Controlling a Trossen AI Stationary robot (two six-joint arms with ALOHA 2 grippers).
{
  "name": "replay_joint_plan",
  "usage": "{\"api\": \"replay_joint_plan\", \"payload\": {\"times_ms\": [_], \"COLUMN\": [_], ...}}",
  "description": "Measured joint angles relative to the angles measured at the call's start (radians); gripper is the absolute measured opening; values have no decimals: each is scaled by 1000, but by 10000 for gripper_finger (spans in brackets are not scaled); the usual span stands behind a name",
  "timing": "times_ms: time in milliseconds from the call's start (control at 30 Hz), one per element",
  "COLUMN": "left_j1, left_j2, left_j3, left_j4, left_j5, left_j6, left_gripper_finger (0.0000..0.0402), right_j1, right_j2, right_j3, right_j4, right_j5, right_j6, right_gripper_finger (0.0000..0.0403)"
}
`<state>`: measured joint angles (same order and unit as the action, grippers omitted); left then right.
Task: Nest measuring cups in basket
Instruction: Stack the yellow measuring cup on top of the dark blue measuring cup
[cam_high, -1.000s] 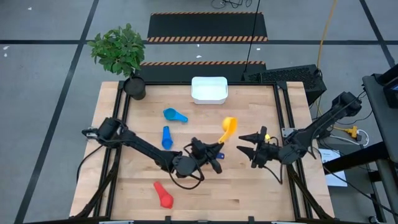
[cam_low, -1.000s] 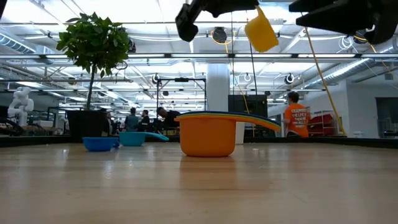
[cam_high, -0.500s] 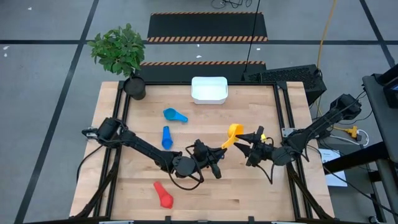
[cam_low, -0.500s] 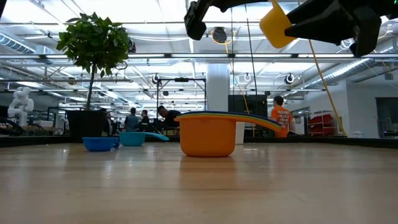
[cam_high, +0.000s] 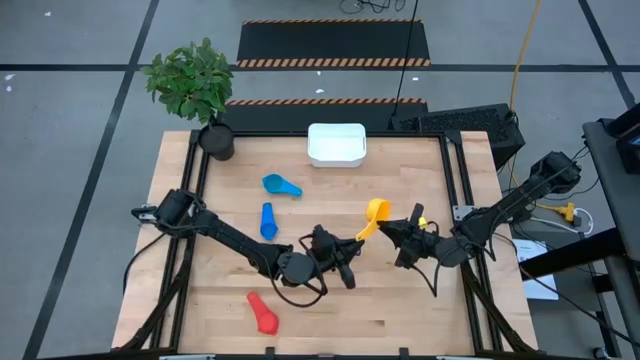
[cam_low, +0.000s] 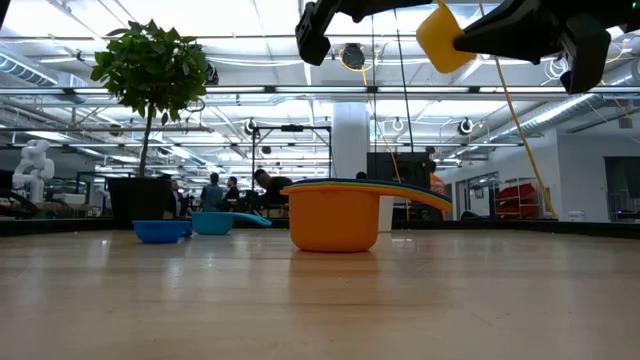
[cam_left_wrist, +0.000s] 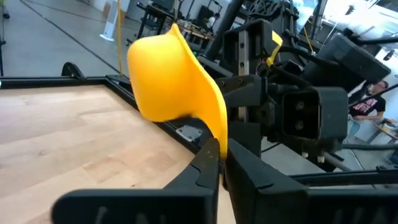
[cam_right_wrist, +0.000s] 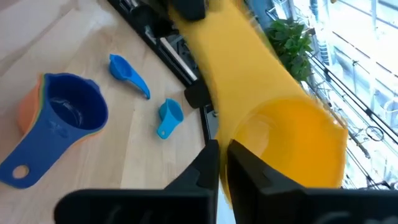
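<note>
Above the tabletop's middle, both closed pincers, left and right, pinch the yellow cup; mistimed release could drop it.

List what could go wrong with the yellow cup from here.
1. Both the left tool and the right tool seem to pinch the yellow cup in mid-air; if either arm moves off before one lets go, the cup may twist loose.
2. The cup hangs well above the table; a drop could knock the nested stack nearby or bounce far from the basket.
</note>
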<state>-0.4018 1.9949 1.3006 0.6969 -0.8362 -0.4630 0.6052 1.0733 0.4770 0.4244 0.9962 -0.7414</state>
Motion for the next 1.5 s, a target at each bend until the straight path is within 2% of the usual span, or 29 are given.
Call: {"api": "replay_joint_plan", "payload": {"times_ms": [133, 233, 400, 467, 633, 767, 900, 1067, 1167, 1300, 1500], "left_j1": [-5, -21, -57, -69, -85, -66, -31, 8, 11, 18, 51], "left_j2": [0, -22, -134, -191, -311, -349, -347, -319, -280, -228, -156], "left_j3": [0, -1, -1, -1, 0, 0, 0, 1, 0, 0, 0], "left_j4": [12, 9, -99, -167, -330, -392, -415, -437, -398, -269, -98], "left_j5": [75, 80, 81, 75, 61, 63, 159, 314, 375, 452, 625], "left_j6": [54, 111, 222, 266, 388, 429, 441, 399, 421, 485, 566], "left_gripper_finger": [83, 134, 212, 233, 253, 254, 255, 255, 255, 255, 255], "right_j1": [1, 8, 37, 38, -8, -87, -170, -220, -226, -225, -225], "right_j2": [0, -13, -74, -109, -205, -263, -293, -288, -280, -266, -206], "right_j3": [0, 0, 0, 0, -1, -1, -1, -1, -1, -1, -1], "right_j4": [-9, -10, -18, -35, -129, -169, -235, -248, -242, -194, 9], "right_j5": [-6, -7, -9, -60, -389, -640, -936, -1204, -1356, -1548, -1830], "right_j6": [-4, -4, -14, -29, -22, 19, 53, 128, 159, 209, 297], "right_gripper_finger": [8, 3, 3, 2, 2, 2, 2, 2, 2, 2, 2]}}
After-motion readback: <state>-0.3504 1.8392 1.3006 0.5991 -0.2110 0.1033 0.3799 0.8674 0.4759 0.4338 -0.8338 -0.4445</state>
